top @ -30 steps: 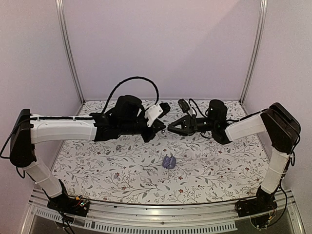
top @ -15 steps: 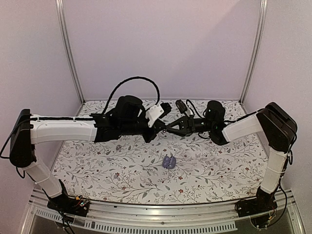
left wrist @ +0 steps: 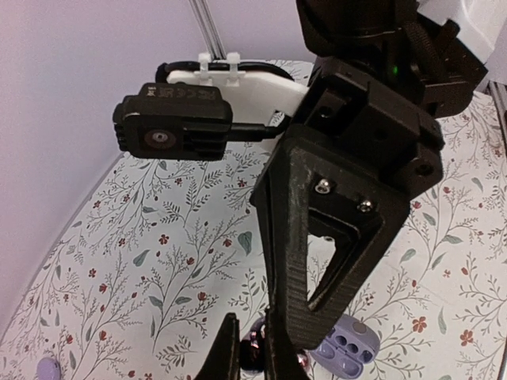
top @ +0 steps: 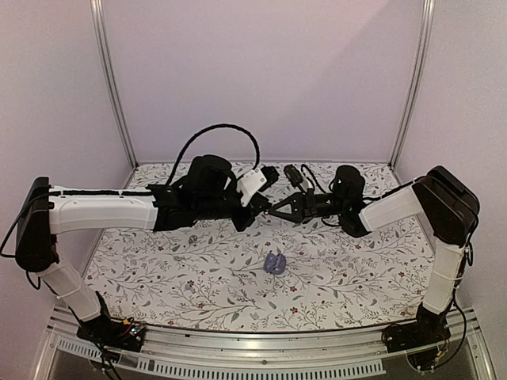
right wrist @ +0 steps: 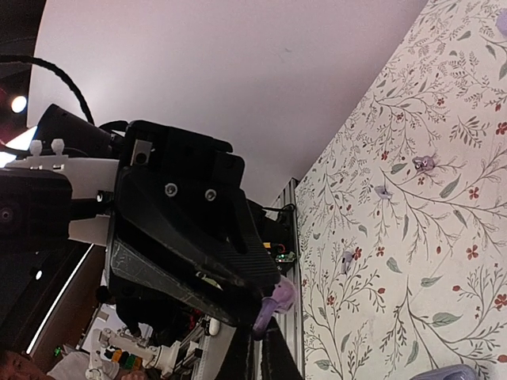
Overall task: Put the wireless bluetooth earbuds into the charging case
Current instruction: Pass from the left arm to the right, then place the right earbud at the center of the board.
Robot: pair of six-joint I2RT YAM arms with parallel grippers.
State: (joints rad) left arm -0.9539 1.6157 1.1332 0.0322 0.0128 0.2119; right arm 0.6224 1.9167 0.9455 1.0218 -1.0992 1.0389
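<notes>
The left gripper (top: pixel 264 207) is held clenched on an earbud (right wrist: pixel 280 296), which is pinched at its fingertips above the middle of the table (top: pixel 356 273), toward the far edge; the right gripper (top: pixel 276 210) is met tip to tip with it, its fingers drawn together; in the right wrist view the lower end of the earbud appears to be caught between them, though the contact itself is partly hidden. A second ago the right gripper's fingers were spread wide and kept just short of the left gripper's tip; half a second ago they were narrower and nearer; now they are seen closed at the earbud. The left arm's pose is unchanged across the three moments. The case (top: pixel 276 262) is found where it was, lying open near the middle of the table, a little toward the near edge, below the two meeting tips and apart from them; its wells are shown in the left wrist view. A second earbud (left wrist: pixel 49 368) is seen lying on the flowered print, left of the case and well apart from it.
</notes>
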